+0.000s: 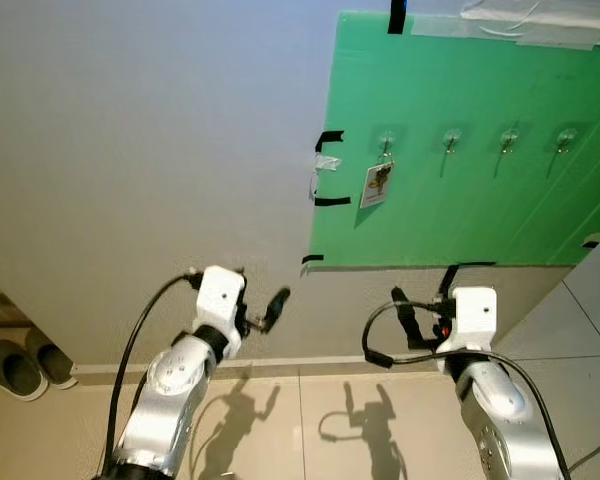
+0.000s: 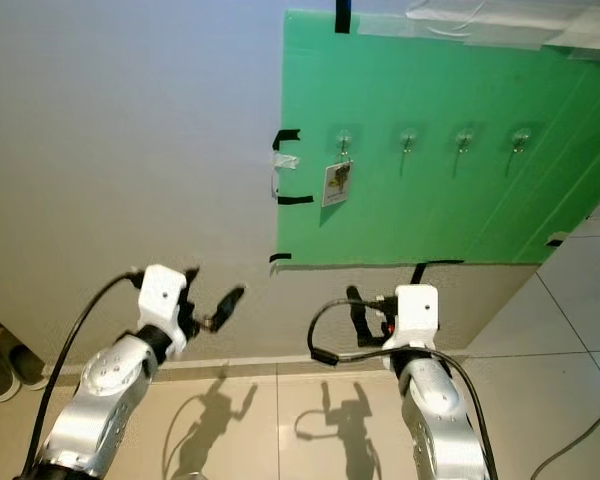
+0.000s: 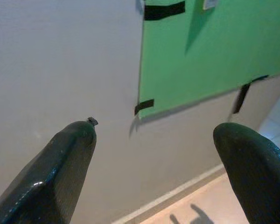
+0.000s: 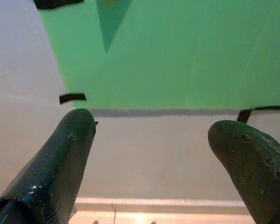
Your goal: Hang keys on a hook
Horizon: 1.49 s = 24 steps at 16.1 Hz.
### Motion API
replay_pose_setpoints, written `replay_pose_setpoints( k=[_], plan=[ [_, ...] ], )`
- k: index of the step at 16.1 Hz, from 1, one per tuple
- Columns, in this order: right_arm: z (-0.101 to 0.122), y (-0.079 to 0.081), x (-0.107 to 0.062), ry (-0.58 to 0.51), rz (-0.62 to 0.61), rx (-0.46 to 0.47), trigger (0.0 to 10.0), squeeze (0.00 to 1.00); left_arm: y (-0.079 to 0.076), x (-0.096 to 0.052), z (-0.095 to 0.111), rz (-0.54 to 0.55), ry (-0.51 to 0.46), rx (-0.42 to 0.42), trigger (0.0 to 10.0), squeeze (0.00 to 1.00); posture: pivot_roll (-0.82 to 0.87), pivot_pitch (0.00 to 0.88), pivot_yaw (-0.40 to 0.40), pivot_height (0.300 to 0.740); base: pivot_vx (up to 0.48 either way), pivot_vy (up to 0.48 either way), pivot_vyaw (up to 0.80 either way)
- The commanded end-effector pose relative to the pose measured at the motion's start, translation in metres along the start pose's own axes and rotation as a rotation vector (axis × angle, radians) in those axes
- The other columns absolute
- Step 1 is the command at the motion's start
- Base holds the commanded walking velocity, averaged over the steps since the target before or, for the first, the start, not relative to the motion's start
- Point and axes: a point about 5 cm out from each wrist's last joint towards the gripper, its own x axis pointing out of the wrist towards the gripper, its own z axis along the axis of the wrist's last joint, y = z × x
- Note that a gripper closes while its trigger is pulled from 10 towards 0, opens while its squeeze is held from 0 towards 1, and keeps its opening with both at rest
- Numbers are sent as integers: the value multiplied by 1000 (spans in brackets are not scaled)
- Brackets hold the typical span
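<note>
Fingers [image 3: 70, 163] of both grippers spread, holding nothing; key tag [image 1: 377, 184] hangs on first hook [image 1: 386, 146], keys indistinct.

One green board [image 1: 480, 200] on wall. Four hooks [image 1: 386, 143] [image 1: 451, 140] [image 1: 509, 138] [image 1: 566, 137] in row. One tagged key set [image 1: 377, 184] (on leftmost hook). Two slippers [image 1: 12, 369] [image 1: 50, 357] on floor. Two claws: left claw [image 1: 270, 311], right claw [image 1: 408, 320].

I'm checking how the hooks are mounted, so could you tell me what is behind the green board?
The green board is fixed with strips of black tape against the plain grey wall, which shows around its left and lower edges. The wall directly behind the board is covered, so any fixings there cannot be seen.
</note>
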Motion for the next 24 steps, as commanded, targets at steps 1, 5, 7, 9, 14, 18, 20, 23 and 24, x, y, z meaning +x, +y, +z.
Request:
replay_pose_setpoints(
  k=[1,5,7,9,14,18,20,23,24],
  plan=[
    [4,0,2,-10,-1,-16,10000,0,-3,6,6,-19,-13,3,10000,0,-60,0,-8,740,0,0,0],
    [5,1,3,-12,-3,-14,10000,0,-7,9,8,-31,-20,1,10000,0,-63,0,-4,740,0,0,-422],
    [5,1,3,-12,-4,-13,10000,0,-7,8,8,-36,-20,-2,10000,0,-65,0,3,740,0,0,-763],
    [5,1,4,-12,-5,-14,10000,0,-7,8,8,-36,-19,-3,10000,0,-65,0,5,740,0,0,-763],
    [8,-4,5,-39,-26,-25,10000,0,6,6,6,10,-31,-33,10000,0,-64,0,8,740,0,0,-756],
    [11,-8,5,-70,-50,-45,10000,0,10,6,11,24,-84,-47,10000,0,-60,0,3,740,0,0,-755],
    [11,-9,4,-77,-55,-45,10000,0,9,7,13,-1,-110,-48,10000,0,-60,0,3,740,0,0,-747],
    [10,-9,4,-74,-50,-44,10000,0,8,7,12,-14,-119,-68,10000,0,-59,0,0,740,0,0,-744],
    [10,-9,4,-74,-50,-44,10000,0,8,7,12,-14,-119,-68,10000,0,-59,0,0,740,0,0,-744]
  ],
)
